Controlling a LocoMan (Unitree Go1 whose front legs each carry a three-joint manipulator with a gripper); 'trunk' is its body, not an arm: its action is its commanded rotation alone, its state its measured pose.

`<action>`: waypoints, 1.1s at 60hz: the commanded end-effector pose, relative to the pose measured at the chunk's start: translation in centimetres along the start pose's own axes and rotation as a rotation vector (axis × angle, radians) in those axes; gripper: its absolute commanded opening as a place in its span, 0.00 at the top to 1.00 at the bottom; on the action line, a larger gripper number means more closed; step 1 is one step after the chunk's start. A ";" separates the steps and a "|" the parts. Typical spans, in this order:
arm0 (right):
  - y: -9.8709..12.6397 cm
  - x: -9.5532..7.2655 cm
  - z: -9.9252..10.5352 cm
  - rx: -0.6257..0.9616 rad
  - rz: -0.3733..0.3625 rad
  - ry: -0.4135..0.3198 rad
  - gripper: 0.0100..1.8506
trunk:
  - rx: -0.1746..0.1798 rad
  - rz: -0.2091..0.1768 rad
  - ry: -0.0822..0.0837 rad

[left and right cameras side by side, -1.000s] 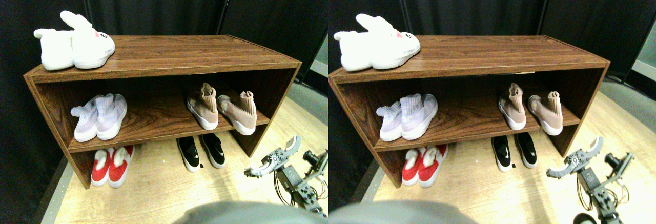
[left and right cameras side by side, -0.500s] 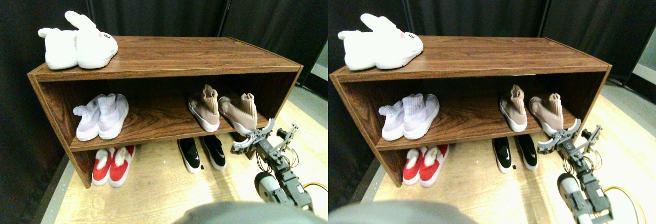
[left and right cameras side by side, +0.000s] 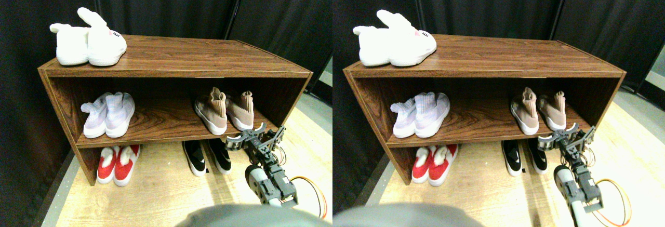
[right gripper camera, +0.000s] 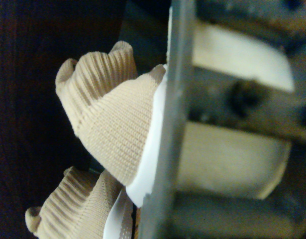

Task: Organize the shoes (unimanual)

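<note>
text check | nothing readable anywhere | black slip-ons [left and right cameras side by side: 208, 156] under the shelf have white marks, too small to make out | no labels or numbers

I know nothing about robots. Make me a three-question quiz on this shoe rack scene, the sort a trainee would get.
1. True or false: the white bunny slippers sit on top of the rack.
2. Which shoes are nearest the right end effector? A) the red shoes B) the tan sock sneakers C) the pale sneakers
3. Fill in: the black slip-ons stand on the ____, under the lower shelf.

Key: 1 true; 2 B; 3 floor.
</note>
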State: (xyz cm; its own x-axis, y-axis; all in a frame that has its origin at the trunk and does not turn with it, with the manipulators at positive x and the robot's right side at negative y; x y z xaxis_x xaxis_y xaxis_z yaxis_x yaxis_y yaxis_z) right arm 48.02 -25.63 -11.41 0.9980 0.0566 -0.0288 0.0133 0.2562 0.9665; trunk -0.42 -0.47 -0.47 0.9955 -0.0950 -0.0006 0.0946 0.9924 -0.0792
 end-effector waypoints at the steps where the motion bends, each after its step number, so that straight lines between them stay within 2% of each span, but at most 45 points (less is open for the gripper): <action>1: 0.6 -0.1 0.0 -0.007 0.038 0.007 0.10 | -0.021 0.013 0.022; 8: 0.9 -0.6 0.1 -0.021 0.053 0.012 0.09 | -0.017 0.007 0.023; 13: 1.3 -1.3 0.2 -0.036 0.060 0.026 0.05 | -0.015 0.004 0.024; 20: 1.9 -2.9 0.3 -0.058 0.087 0.041 0.06 | -0.012 0.002 0.022; 22: 2.1 -3.7 0.4 -0.054 0.115 0.063 0.06 | -0.009 -0.001 0.021; 33: 2.4 -6.1 0.8 -0.082 0.146 0.073 0.04 | -0.005 -0.008 0.020; 36: 2.5 -6.7 1.0 -0.078 0.152 0.073 0.06 | -0.004 -0.011 0.019; 41: 2.5 -7.9 1.5 -0.077 0.177 0.024 0.21 | -0.002 -0.015 0.019; 43: 2.5 -8.0 1.5 -0.079 0.175 0.012 0.22 | -0.001 -0.019 0.017; 44: 2.6 -8.5 1.8 -0.065 0.176 -0.023 0.30 | -0.001 -0.019 0.017; 45: 2.6 -8.5 1.8 -0.065 0.176 -0.023 0.30 | -0.001 -0.019 0.017; 46: 2.8 -8.8 2.2 -0.072 0.168 -0.053 0.37 | -0.001 -0.019 0.017; 47: 2.8 -8.8 2.2 -0.072 0.168 -0.053 0.37 | -0.001 -0.019 0.017; 49: 2.9 -9.1 2.7 -0.088 0.168 -0.073 0.50 | 0.000 -0.023 0.016; 50: 2.9 -9.2 2.8 -0.090 0.169 -0.075 0.52 | 0.000 -0.023 0.016; 53: 3.1 -9.5 3.3 -0.107 0.187 -0.134 0.70 | 0.000 -0.023 0.016; 54: 3.1 -9.6 3.5 -0.104 0.193 -0.158 0.80 | 0.000 -0.023 0.016; 55: 3.1 -9.6 3.5 -0.104 0.193 -0.158 0.80 | 0.000 -0.023 0.016; 56: 3.2 -9.6 3.6 -0.102 0.196 -0.164 0.84 | 0.000 -0.026 0.018; 58: 3.4 -9.8 3.9 -0.102 0.203 -0.186 0.97 | 0.000 -0.026 0.018; 60: 3.5 -9.9 4.2 -0.156 0.210 -0.217 0.97 | 0.000 -0.026 0.018; 66: 4.1 -10.1 5.0 -0.202 0.233 -0.241 0.97 | 0.000 -0.026 0.018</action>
State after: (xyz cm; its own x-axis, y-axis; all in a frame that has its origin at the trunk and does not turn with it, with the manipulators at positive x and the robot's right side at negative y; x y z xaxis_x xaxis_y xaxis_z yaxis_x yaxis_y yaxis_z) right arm 38.39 -30.03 -7.04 0.9771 -0.0942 0.1910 -0.1288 0.4530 0.8822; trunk -0.28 -0.63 -0.57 0.9932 -0.1162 -0.0107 0.1155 0.9920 -0.0519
